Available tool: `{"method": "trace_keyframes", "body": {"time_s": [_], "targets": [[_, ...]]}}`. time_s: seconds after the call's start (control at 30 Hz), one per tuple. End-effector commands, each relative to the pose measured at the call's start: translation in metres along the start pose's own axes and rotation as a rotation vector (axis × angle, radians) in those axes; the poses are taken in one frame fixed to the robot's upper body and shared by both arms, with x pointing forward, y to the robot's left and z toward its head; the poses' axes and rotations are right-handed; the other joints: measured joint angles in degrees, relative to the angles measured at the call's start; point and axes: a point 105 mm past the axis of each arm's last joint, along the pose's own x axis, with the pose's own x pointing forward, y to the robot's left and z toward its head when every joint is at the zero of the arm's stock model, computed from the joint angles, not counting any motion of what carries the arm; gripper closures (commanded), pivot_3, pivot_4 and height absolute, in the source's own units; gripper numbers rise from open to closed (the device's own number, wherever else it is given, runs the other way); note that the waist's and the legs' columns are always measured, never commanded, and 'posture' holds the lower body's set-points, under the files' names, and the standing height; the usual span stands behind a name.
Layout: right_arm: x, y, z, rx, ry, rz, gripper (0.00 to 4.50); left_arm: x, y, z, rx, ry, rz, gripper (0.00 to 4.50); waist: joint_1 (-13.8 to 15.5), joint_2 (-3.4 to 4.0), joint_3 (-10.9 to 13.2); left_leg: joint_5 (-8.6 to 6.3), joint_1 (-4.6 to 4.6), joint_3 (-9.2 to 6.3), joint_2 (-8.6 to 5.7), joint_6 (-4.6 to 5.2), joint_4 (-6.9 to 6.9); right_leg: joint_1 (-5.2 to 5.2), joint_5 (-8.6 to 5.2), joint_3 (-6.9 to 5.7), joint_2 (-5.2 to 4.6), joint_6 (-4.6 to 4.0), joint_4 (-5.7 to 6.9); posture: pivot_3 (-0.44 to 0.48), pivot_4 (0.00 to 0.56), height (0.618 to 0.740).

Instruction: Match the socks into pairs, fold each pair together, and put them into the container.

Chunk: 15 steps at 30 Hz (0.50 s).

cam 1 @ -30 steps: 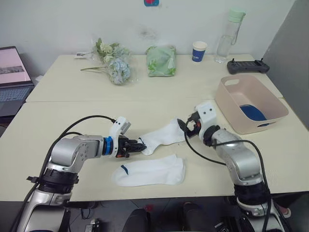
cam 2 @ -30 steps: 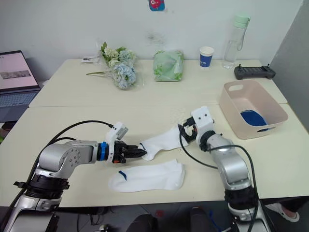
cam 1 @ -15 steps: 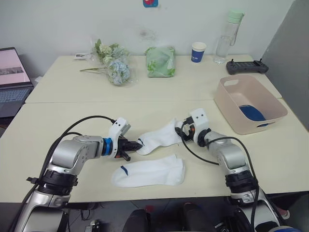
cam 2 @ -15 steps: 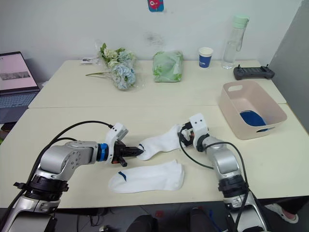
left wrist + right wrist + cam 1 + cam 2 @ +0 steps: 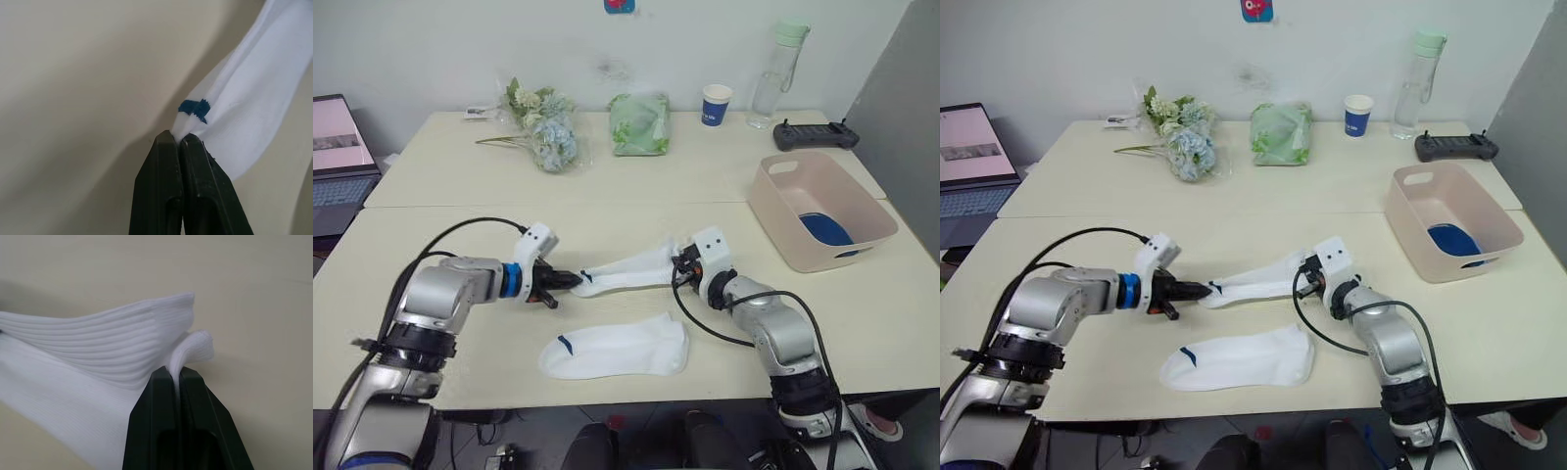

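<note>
White sock [image 5: 625, 273] strung taut between both tools, lifted just off the tabletop [image 5: 460, 235]. Left tool [image 5: 570, 280] pinches the marked toe; right tool [image 5: 678, 271] pinches the other end. Second white sock [image 5: 617, 347] lies flat just below them. Light, limp, stretchy fabric: hold the ends, expect sag. Pink container [image 5: 822, 209] sits well beyond the right tool.

Since earlier frames, left gripper [image 5: 570, 279] has drawn away to the robot's left, pulling the upper white sock [image 5: 625, 270] taut and straight between it and right gripper [image 5: 679, 266], both pinching its ends.
</note>
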Motion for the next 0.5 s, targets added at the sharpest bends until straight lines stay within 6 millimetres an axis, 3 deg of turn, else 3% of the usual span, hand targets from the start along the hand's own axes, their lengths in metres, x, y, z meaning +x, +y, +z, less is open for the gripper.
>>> {"method": "trace_keyframes", "body": {"time_s": [0.03,0.3,0.5], "targets": [[-0.014,0.002,0.006,0.047,-0.048,-0.060,4.46,-0.007,0.011,0.008,0.069,0.015,-0.004,4.50,0.0,0.00,0.0,0.00,0.00,-0.01,0.00,0.00,0.00,0.01,0.00,-0.01,0.01,0.00,-0.01,0.000,0.150,0.740],[-0.004,0.010,-0.023,0.160,-0.019,-0.170,4.46,0.013,0.015,0.000,0.115,0.096,-0.064,4.50,0.0,-0.01,0.0,0.00,0.01,0.09,-0.02,0.01,0.01,-0.01,0.00,-0.04,0.19,0.00,0.00,0.000,0.150,0.740],[-0.023,-0.007,-0.024,0.166,-0.039,-0.266,2.72,0.014,0.019,0.001,0.113,0.097,-0.064,4.50,0.0,-0.01,0.0,0.00,-0.01,0.04,-0.02,0.01,0.01,0.00,-0.01,0.00,0.16,0.01,-0.01,0.000,0.150,0.740]]}}
